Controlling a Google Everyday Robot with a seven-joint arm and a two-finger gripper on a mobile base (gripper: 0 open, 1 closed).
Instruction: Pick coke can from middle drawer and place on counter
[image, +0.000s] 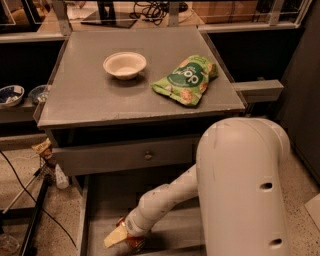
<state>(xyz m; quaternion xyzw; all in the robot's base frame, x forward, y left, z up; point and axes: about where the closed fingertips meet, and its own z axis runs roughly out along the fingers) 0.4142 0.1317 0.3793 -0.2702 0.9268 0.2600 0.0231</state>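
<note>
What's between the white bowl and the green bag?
Just bare counter, in the camera view. The gripper is down in the middle drawer at the coke can.

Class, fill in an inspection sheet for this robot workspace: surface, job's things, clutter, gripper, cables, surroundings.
Surface: flat matte grey counter, can not yet on it.
Job's things: small red coke can inside open grey middle drawer.
Clutter: white round bowl and green snack bag on counter, apart.
Gripper: two-finger gripper down in drawer, at the can.
Cables: black cables behind counter; floor cable at left.
Surroundings: two small dishes at left.
</note>
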